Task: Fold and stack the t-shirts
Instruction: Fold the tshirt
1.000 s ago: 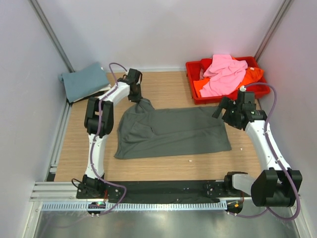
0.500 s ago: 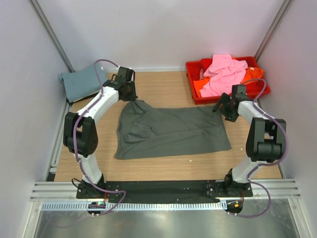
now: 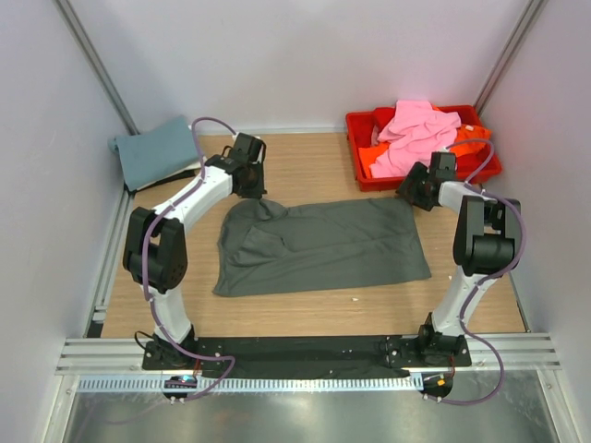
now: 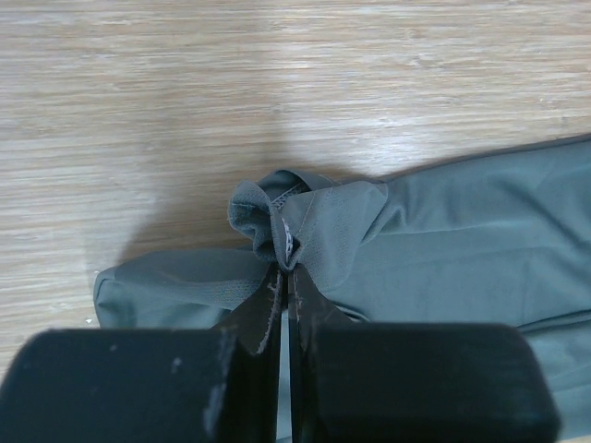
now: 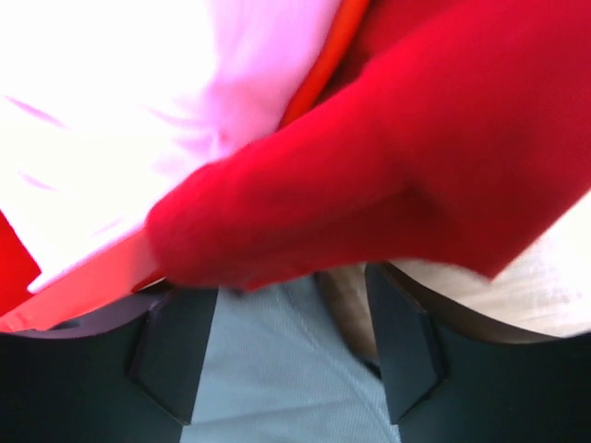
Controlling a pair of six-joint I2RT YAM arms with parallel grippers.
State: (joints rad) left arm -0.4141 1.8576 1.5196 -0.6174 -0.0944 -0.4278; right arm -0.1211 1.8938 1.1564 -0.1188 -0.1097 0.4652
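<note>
The dark grey t-shirt [image 3: 323,245] lies spread across the middle of the table. My left gripper [image 3: 251,185] is at its far left corner, shut on a bunched fold of the cloth [image 4: 286,235]; the fingertips [image 4: 263,309] pinch it together. My right gripper [image 3: 417,190] is at the shirt's far right corner, right against the red tray. It is open [image 5: 288,341], with grey cloth [image 5: 268,378] lying between the fingers [image 5: 175,351]. A pink shirt [image 3: 417,137] and an orange shirt [image 3: 473,138] are heaped in the tray. A dusty teal shirt [image 3: 157,152] lies folded at the back left.
The red tray [image 3: 362,175] stands at the back right; its rim and the clothes heaped in it fill the right wrist view just ahead of the fingers. Grey side walls close in the table left and right. Bare wood [image 3: 314,166] shows beyond the shirt.
The left gripper has lifted the shirt corner it holds. The right gripper has moved away from me to the shirt's far right corner by the tray.
</note>
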